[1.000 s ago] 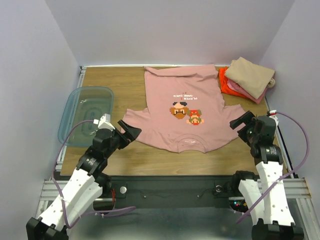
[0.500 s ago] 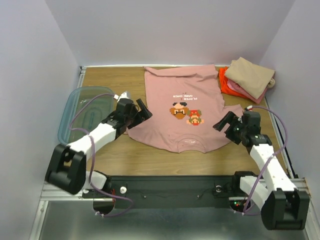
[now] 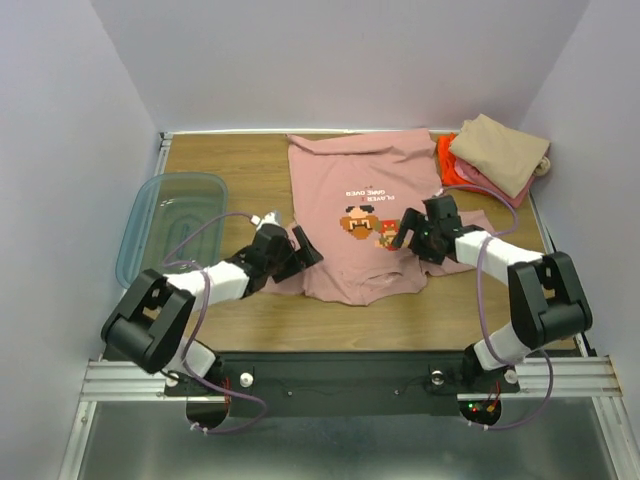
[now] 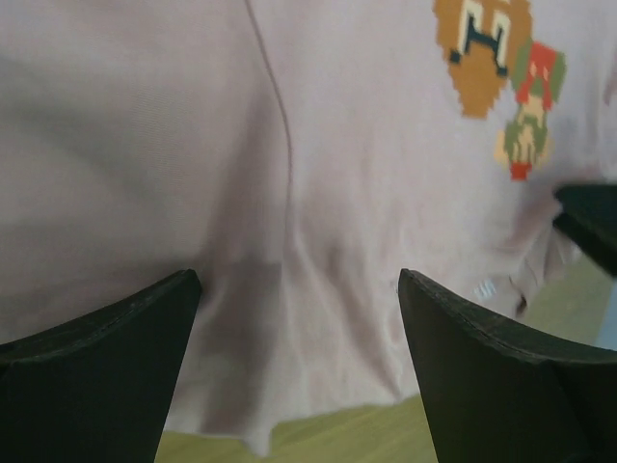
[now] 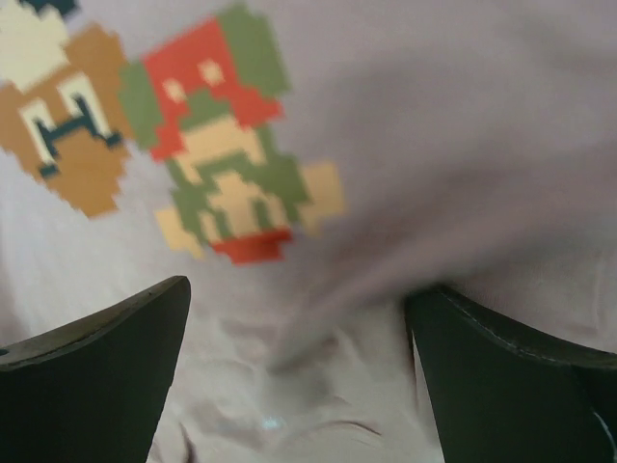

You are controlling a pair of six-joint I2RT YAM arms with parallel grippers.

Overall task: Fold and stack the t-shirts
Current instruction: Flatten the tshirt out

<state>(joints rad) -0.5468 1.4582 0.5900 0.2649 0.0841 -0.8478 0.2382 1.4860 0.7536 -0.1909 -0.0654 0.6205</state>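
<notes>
A dusty-pink t-shirt [image 3: 370, 190] with a pixel cartoon print [image 3: 368, 225] lies spread on the wooden table, collar toward me. My left gripper [image 3: 305, 252] is open, low over the shirt's left sleeve area; its wrist view shows pink cloth [image 4: 289, 193] between the spread fingers [image 4: 116, 347] and the shirt's edge over wood. My right gripper [image 3: 408, 232] is open over the shirt just right of the print; its wrist view shows the print [image 5: 231, 183] and wrinkled cloth between its fingers [image 5: 511, 367]. Folded tan [image 3: 500, 150], pink [image 3: 495, 183] and orange [image 3: 450, 170] shirts are stacked at the back right.
A clear teal plastic bin [image 3: 170, 225] stands at the left side of the table [image 3: 220, 170]. The folded stack sits close to the right wall. White walls close in the table on three sides.
Both arms have stretched forward and inward from the table's near corners onto the pink shirt. The shirt's near part now looks bunched, its left sleeve partly hidden under my left gripper.
</notes>
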